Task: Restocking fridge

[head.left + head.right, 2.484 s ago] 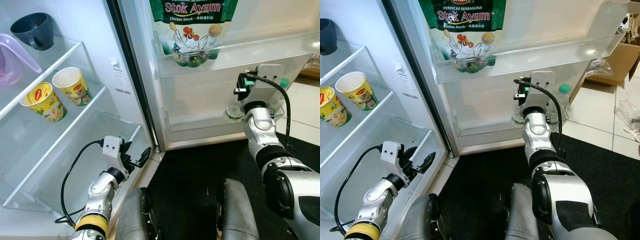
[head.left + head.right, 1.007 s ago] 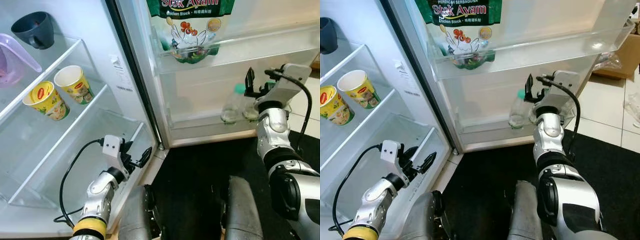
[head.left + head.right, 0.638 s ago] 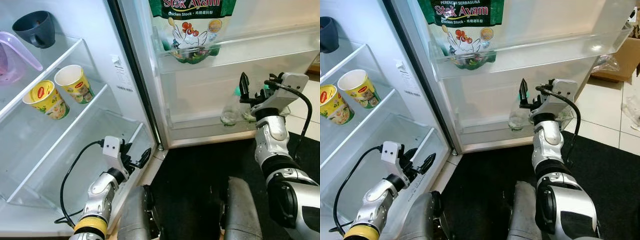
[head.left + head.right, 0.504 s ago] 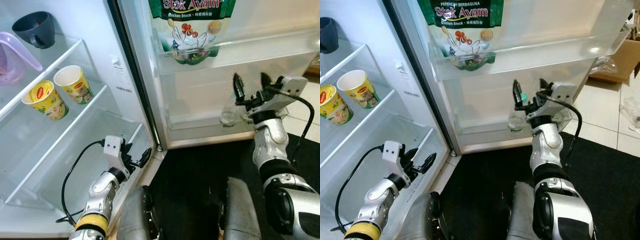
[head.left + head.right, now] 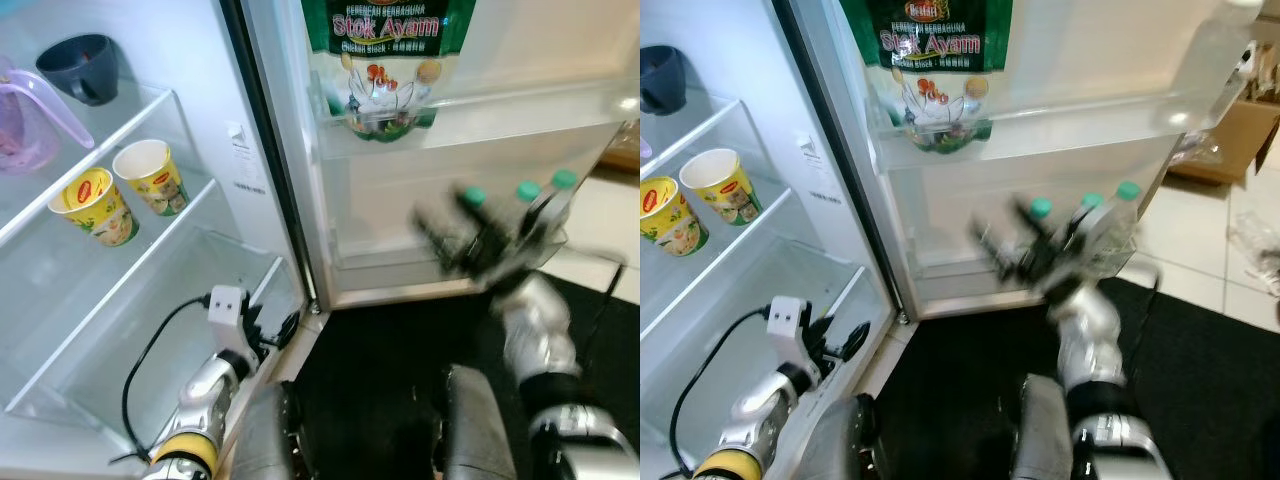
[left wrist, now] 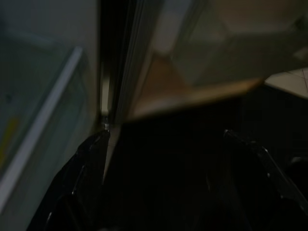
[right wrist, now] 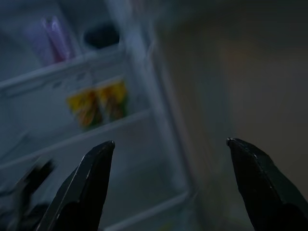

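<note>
Three clear bottles with green caps [image 5: 527, 190] stand in the lower shelf of the open fridge door [image 5: 480, 130]. A "Stok Ayam" bag [image 5: 385, 60] sits in the door shelf above. My right gripper [image 5: 450, 235] is motion-blurred in front of the bottles, a little to their left, holding nothing. Its wrist view shows the fingers [image 7: 86, 183] wide apart, open [image 7: 170, 142], facing the fridge shelves. My left gripper [image 5: 275, 335] hangs low by the fridge's bottom corner, open [image 6: 166, 134] and empty.
Two yellow noodle cups [image 5: 90, 203] lie on a middle glass shelf; a dark cup [image 5: 85, 68] and a purple jug [image 5: 30, 125] sit above. A black mat [image 5: 380, 340] covers the floor. A cardboard box [image 5: 1240, 130] stands at the right.
My right gripper has pulled back from the door shelf and swung left and down, now blurred and turned toward the fridge interior. The bottles stay in the shelf. The left arm barely moved.
</note>
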`<state>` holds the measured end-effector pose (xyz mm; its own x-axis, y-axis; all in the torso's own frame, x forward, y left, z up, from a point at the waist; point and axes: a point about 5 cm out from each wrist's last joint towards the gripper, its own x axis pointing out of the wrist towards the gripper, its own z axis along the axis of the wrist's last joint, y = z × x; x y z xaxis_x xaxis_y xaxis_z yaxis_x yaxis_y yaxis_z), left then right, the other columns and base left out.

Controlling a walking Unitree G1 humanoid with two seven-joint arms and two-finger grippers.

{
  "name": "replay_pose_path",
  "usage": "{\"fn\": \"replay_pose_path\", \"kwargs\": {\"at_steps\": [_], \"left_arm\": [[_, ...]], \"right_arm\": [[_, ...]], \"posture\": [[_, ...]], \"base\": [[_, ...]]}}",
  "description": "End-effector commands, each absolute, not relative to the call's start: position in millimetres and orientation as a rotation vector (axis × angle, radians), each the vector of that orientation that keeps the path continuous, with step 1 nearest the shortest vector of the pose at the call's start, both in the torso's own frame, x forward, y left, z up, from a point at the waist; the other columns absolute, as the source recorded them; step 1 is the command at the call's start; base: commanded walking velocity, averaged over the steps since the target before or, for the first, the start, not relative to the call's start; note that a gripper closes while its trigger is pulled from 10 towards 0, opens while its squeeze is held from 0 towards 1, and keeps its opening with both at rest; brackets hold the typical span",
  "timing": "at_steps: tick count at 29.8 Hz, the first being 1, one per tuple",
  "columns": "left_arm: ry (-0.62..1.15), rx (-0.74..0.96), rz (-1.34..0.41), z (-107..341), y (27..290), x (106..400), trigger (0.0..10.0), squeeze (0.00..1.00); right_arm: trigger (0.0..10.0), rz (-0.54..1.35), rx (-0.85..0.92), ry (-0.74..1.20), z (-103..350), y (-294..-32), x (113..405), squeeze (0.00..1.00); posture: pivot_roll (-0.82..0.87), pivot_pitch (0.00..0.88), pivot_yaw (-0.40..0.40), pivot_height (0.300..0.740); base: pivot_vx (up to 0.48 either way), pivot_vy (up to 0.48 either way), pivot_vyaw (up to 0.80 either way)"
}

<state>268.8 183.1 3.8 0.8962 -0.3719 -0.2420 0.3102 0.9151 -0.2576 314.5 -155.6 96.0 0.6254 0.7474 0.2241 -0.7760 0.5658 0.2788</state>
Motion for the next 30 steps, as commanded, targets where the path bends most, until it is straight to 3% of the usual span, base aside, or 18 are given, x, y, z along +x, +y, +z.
{"fn": "replay_pose_path", "kwargs": {"at_steps": [1,5,7,10,12,18,23,30], "left_arm": [[0.329,-0.223,-0.294,-5,197,259,10.0,0.00],[0.332,-0.252,-0.257,-8,201,257,10.0,0.00],[0.331,-0.264,-0.234,-8,203,257,10.0,0.00],[0.335,-0.266,-0.226,-9,204,257,10.0,0.00],[0.370,-0.268,-0.195,-15,208,253,10.0,0.00],[0.439,-0.276,-0.139,-26,215,241,10.0,0.00],[0.568,-0.306,-0.042,-47,225,215,10.0,0.00],[0.661,-0.311,-0.010,-60,228,194,10.0,0.00]], "right_arm": [[10.0,0.889,0.397,-0.016,81,-158,308,0.00],[10.0,0.847,0.431,0.072,61,-163,299,0.00],[10.0,0.740,0.445,0.247,31,-172,285,0.00],[10.0,0.684,0.461,0.326,17,-177,277,0.00],[10.0,0.523,0.520,0.449,-6,-190,261,0.00],[10.0,0.365,0.561,0.522,-24,-204,245,0.00],[10.0,0.163,0.570,0.629,-44,-217,223,0.00],[10.0,0.072,0.567,0.669,-51,-222,214,0.00]], "posture": [[0.02,0.110,0.062,0.495],[0.01,0.102,0.054,0.495],[0.01,0.094,0.047,0.495],[0.01,0.087,0.042,0.495],[0.01,0.074,0.035,0.495],[0.00,0.060,0.026,0.509],[0.00,0.038,0.021,0.534],[0.00,0.013,0.025,0.559]], "base": [[0.000,0.000,0.00],[0.000,0.000,0.00],[0.000,0.000,0.00],[0.000,0.000,0.00],[0.000,0.000,0.00],[0.000,0.000,0.00],[0.000,0.000,0.00],[0.000,0.000,0.00]]}}
